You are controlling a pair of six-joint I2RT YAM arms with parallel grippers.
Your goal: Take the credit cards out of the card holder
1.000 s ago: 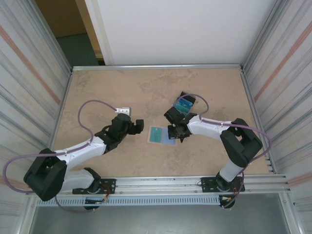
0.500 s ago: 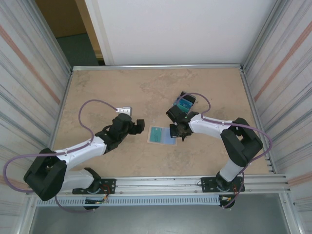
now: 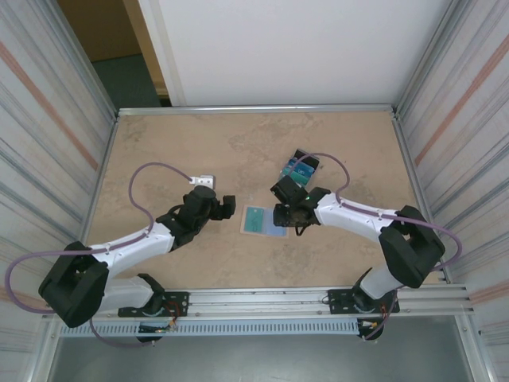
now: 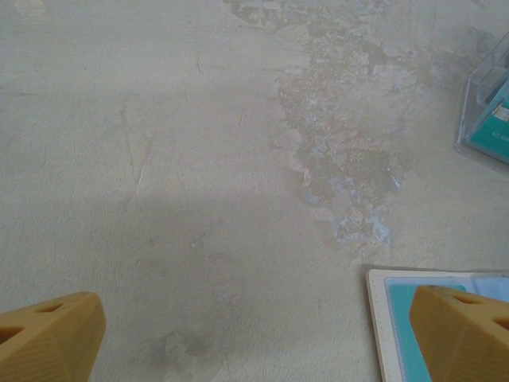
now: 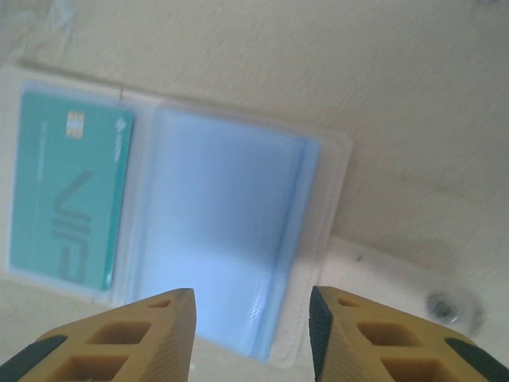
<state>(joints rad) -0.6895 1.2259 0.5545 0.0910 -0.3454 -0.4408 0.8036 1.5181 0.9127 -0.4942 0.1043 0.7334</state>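
Note:
The card holder [image 3: 266, 223] lies open and flat mid-table, its pale blue inner face up. A teal credit card [image 5: 67, 199] sits in its left pocket; the right pocket [image 5: 223, 215] looks pale blue and blurred. My right gripper [image 5: 250, 318] hangs just above the holder's right edge, jaws open, nothing between them. From above the right gripper [image 3: 285, 215] covers that edge. My left gripper [image 3: 227, 205] stands wide open left of the holder, over bare table. In the left wrist view, the holder's corner [image 4: 380, 318] lies by my left gripper's [image 4: 254, 342] right finger.
A clear plastic box [image 3: 301, 169] holding teal and blue cards stands behind the right gripper, also at the right edge of the left wrist view [image 4: 487, 103]. Metal walls fence the table [image 3: 175, 151] on three sides.
The right gripper's jaws have opened from shut over the holder's right edge, and its arm has shifted slightly. The left arm has stayed still.

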